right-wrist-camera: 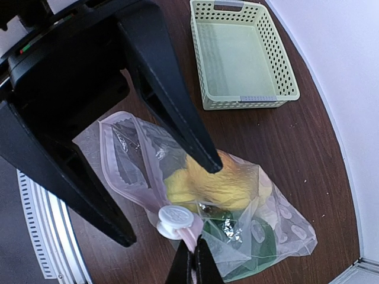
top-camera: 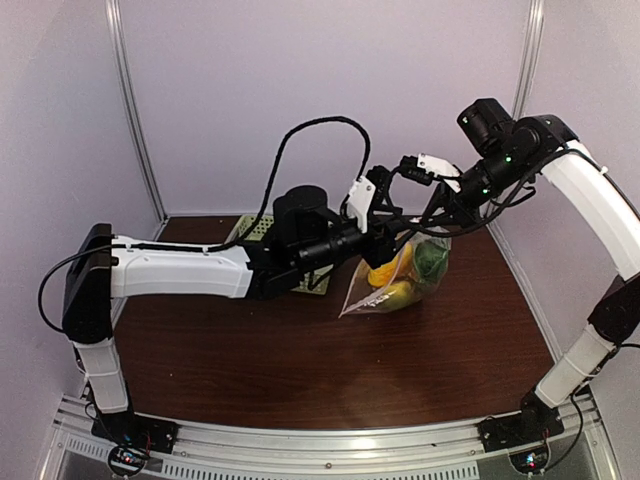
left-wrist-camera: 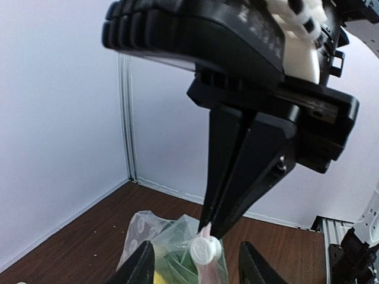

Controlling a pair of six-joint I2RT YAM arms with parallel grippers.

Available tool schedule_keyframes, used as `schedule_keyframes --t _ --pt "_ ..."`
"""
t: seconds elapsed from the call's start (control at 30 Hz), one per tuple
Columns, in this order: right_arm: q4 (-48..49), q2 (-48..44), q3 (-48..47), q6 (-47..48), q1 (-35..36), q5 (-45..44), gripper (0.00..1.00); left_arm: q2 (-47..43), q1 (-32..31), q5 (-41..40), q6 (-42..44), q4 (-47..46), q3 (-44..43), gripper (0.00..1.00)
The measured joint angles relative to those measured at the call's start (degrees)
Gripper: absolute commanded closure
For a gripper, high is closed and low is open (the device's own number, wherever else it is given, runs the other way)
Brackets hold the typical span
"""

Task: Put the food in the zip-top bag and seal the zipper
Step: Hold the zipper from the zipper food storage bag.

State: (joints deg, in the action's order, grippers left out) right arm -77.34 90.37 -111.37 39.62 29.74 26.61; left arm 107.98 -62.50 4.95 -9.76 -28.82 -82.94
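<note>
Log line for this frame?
food: in bag | right gripper: shut on bag beside slider | left gripper: open, straddling slider | zipper: unsealed

I work over a dark brown, wood-grained surface (top-camera: 300, 370) that meets pale walls at its far and side edges. One thing lies on it. A pale green perforated basket (right-wrist-camera: 251, 102) sits upright toward the far left corner. The clear, dotted zip-top bag (right-wrist-camera: 284, 231) hangs from my right gripper, apart from the basket. A few pale specks (right-wrist-camera: 296, 125) dot the wood beside the basket.
</note>
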Motion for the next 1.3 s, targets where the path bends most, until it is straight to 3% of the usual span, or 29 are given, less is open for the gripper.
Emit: schedule_keyframes --t 0.2,0.3,0.43,0.57,0.87,0.93,0.97,1.0,1.03,1.13,1.3 --pt "0.0 0.0 0.0 -1.1 0.0 0.3 1.0 1.9 0.0 -2.5 0.7 -0.4 -3.2 0.6" --pt "0.0 0.0 0.0 -1.5 0.0 0.3 1.0 2.4 0.0 -2.6 1.3 -0.7 -3.4 0.61" --pt "-0.1 0.1 -0.2 -2.1 0.0 0.3 1.0 2.7 -0.1 -2.1 2.4 -1.1 -3.4 0.55" --pt "0.0 0.4 -0.7 -2.4 0.0 0.3 1.0 2.7 -0.2 -1.3 3.6 -1.6 -3.4 0.63" --pt "0.0 0.4 -0.8 -2.6 0.0 0.3 1.0 2.7 -0.2 -1.9 5.1 -2.6 -3.0 0.65" --pt "0.0 0.4 -0.8 -2.6 0.0 0.3 1.0 2.7 -0.2 -2.1 5.4 -3.3 -2.5 0.6" --pt "0.0 0.4 -0.8 -2.6 0.0 0.3 1.0 2.7 -0.2 -2.1 5.5 -3.8 -2.1 0.49" --pt "0.0 0.4 -0.8 -2.6 0.0 0.3 1.0 2.7 -0.2 -2.1 5.8 -4.5 -1.7 0.45" --pt "0.0 0.4 -0.8 -2.6 0.0 0.3 1.0 2.7 -0.2 -2.0 6.4 -5.7 -1.0 0.44" --pt "-0.1 0.4 -0.8 -2.6 0.0 0.4 1.0 2.7 -0.3 -2.0 7.0 -10.7 2.9 0.5" --pt "-0.1 0.4 -0.8 -2.6 0.0 0.4 1.0 3.0 -0.3 -2.3 8.0 -11.4 4.0 0.56"
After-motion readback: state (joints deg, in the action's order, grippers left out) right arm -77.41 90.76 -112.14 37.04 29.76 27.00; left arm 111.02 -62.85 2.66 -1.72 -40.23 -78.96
